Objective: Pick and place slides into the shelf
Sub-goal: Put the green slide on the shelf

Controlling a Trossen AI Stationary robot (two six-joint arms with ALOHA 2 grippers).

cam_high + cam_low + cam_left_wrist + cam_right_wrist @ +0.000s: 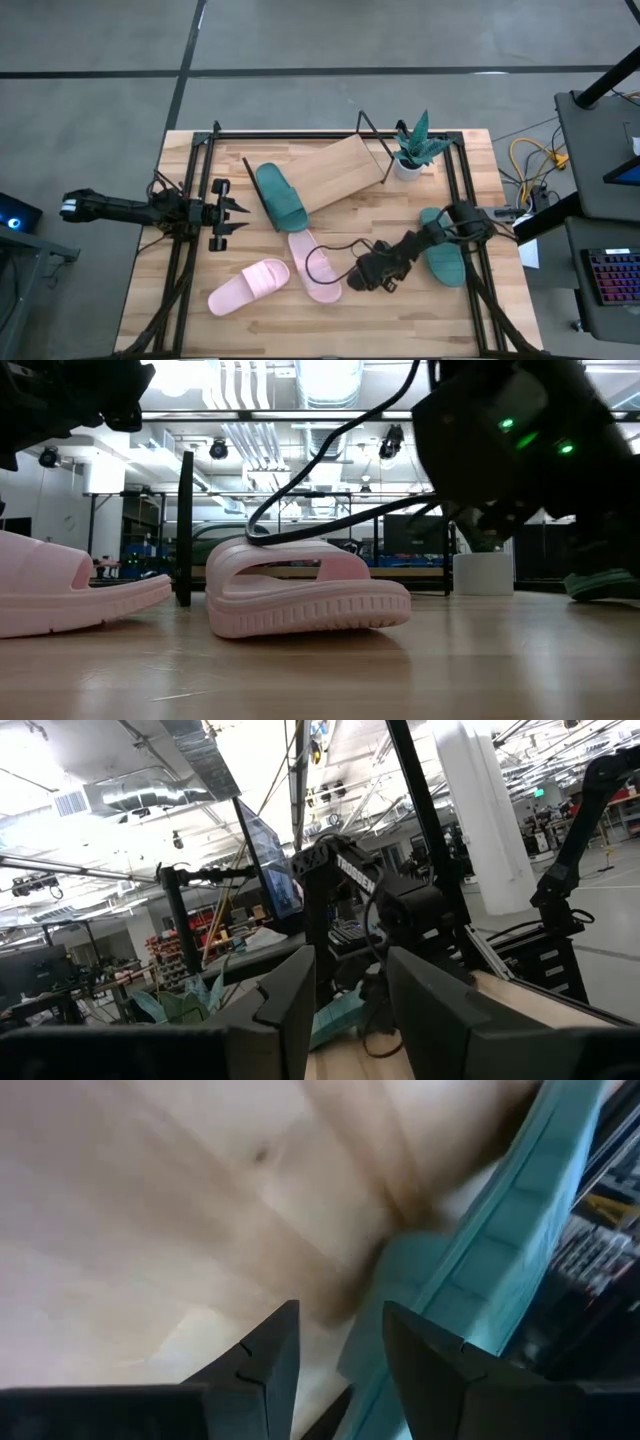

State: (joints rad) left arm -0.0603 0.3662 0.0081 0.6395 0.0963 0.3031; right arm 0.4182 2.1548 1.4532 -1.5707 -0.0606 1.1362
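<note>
Four soft foam slide sandals are seen, and only one is on the slanted light-wood shelf board [335,170]: a dark green slide [279,196] lies at the board's lower end, well ahead of the left pincer [236,208]. That pincer is held well above the table with its fingers apart and nothing between them, aimed toward the shelf, probably parked clear of the other arm's work.

The right pincer [372,273] is lowered near the middle of the table. In its wrist view the fingers stand apart with bare wood between them, and the second dark green slide [441,249] is caught at the side, so nothing is clamped. Just beside this pincer, toward the left arm, lies a light pink slide [313,265]; its pink partner [248,286] lies farther off the same way. A grasp of the nearer pink one is judged likely, though it cannot be confirmed.

Three slides are left to place. The surface is a pale butcher-block tabletop [300,325] with a small potted plant [412,150] beyond the shelf. A workshop with bright ceiling lights and racks is seen behind.
</note>
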